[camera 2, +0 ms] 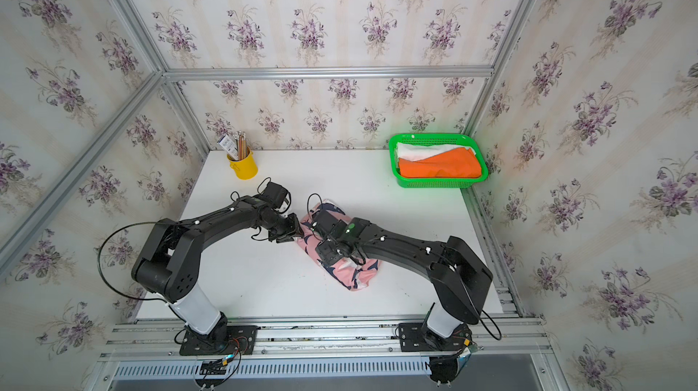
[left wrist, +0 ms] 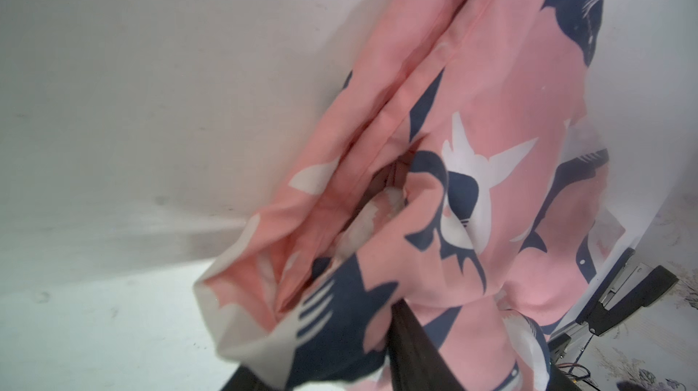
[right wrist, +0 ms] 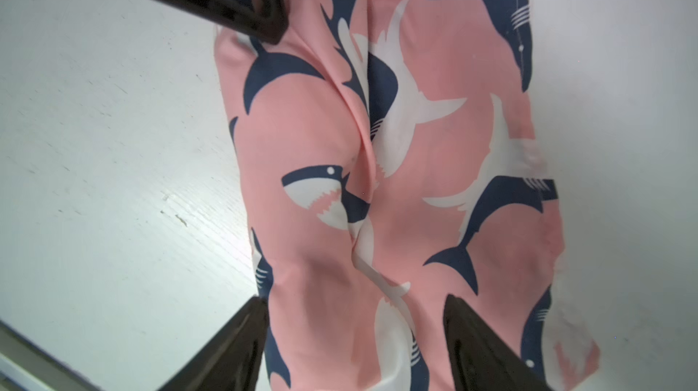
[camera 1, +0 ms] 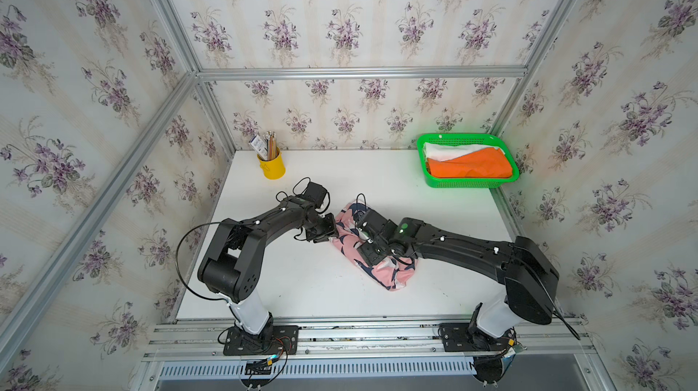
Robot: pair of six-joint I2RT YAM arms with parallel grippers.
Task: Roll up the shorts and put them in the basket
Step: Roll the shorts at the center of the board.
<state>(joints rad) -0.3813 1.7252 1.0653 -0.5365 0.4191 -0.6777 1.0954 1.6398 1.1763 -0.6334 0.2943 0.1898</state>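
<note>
Centre-frame in both top views, shows pink shark-print shorts [camera 1: 393, 275] only folded over lengthwise; upper right, leaves orange shorts [camera 1: 472, 168], white shorts [camera 1: 449, 150] unrolled in green basket [camera 1: 468, 183]. Left wrist: shows left gripper [left wrist: 321, 343] clamped on shorts' end. Right wrist: shows right gripper [right wrist: 355, 300] spread, straddling shorts.

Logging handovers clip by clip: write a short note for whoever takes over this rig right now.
Left claw: shut on one end of the pink shorts.
Right claw: open over the shorts.
Pink shorts: a partly folded strip on the table. Orange shorts and white shorts: in the green basket, far right corner.
Done: pink partly folded.
Left: roll it up; whether the basket pair is rolled cannot be told.
</note>
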